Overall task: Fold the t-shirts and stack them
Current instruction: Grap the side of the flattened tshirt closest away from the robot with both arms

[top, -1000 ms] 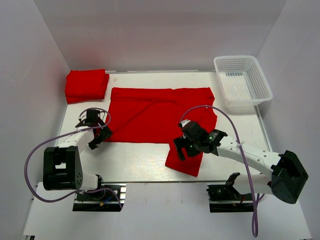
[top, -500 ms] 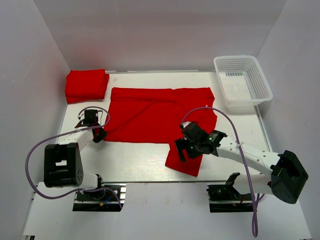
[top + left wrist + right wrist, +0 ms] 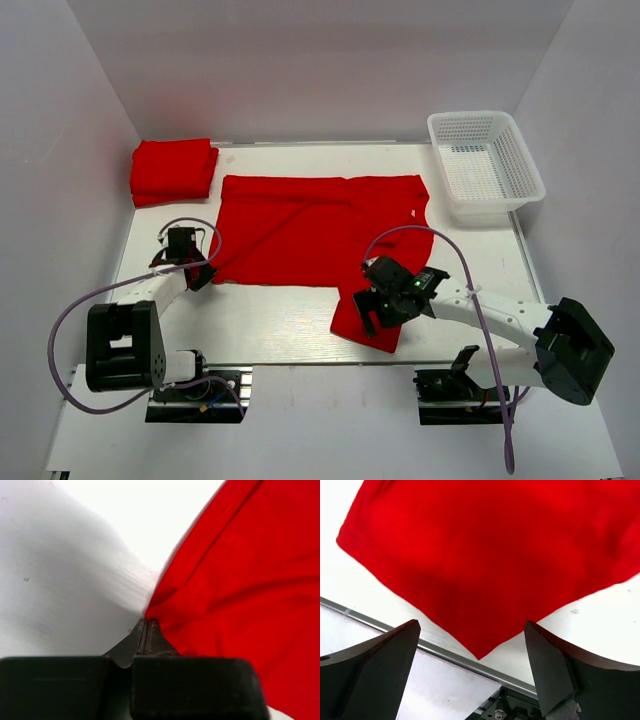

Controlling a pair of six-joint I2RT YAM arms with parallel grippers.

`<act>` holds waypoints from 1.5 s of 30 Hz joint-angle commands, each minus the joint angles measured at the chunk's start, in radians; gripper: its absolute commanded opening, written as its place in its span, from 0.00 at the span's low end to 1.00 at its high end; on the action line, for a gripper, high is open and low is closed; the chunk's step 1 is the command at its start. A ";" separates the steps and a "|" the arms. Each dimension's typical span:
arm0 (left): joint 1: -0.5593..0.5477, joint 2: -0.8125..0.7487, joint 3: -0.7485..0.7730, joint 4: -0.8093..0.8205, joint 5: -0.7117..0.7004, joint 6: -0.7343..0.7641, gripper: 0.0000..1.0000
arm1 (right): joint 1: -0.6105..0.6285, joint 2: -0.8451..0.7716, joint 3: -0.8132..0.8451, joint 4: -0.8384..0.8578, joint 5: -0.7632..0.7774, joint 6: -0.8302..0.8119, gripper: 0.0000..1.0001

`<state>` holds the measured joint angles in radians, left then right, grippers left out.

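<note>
Across the middle of the top view, the table (image 3: 270,320) carries the open shirt (image 3: 300,230). Its long axis runs left to right, and one flap hangs down toward lower centre. In the upper left a stack (image 3: 172,168) of folded red shirts lies close beside it, and the basket (image 3: 470,118) sits at upper right.

The move to come turns on the shirt's two near corners, with one arm at each. The left gripper (image 3: 200,272) is at the lower-left corner of the cloth, which lies up and to the right of it. In the left wrist view its jaws are pressed together, and the red corner begins right at their tip. They look to be pinching it there by a very small bite.

The right gripper (image 3: 366,312) hovers over the lower flap with its jaws spread wide. In the right wrist view the flap's pointed corner (image 3: 479,655) sits between the two fingers (image 3: 375,670), aimed at the camera and not yet caught.

The cloth is plain bright red. It lies mostly flat, with a few soft creases near the left corner.
</note>
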<state>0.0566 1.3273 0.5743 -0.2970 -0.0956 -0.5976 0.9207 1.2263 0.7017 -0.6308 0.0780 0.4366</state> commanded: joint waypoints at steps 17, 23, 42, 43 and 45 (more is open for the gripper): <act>-0.006 -0.034 -0.011 -0.031 0.008 0.010 0.00 | 0.084 0.048 -0.067 0.025 0.046 0.113 0.90; -0.006 -0.034 -0.011 -0.031 0.008 0.010 0.00 | 0.096 0.098 -0.088 0.043 0.068 0.151 0.68; -0.015 -0.232 0.019 -0.329 0.027 -0.053 0.00 | 0.132 -0.187 -0.108 -0.085 -0.247 0.139 0.00; -0.005 -0.232 0.028 -0.329 0.027 -0.053 0.00 | 0.127 -0.192 -0.099 -0.101 -0.248 0.102 0.00; -0.004 -0.232 0.038 -0.352 0.014 -0.053 0.00 | 0.126 -0.205 -0.040 -0.139 -0.160 0.128 0.00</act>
<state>0.0467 1.1187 0.5720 -0.5919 -0.0685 -0.6403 1.0431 1.0420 0.6064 -0.6903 -0.0841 0.5873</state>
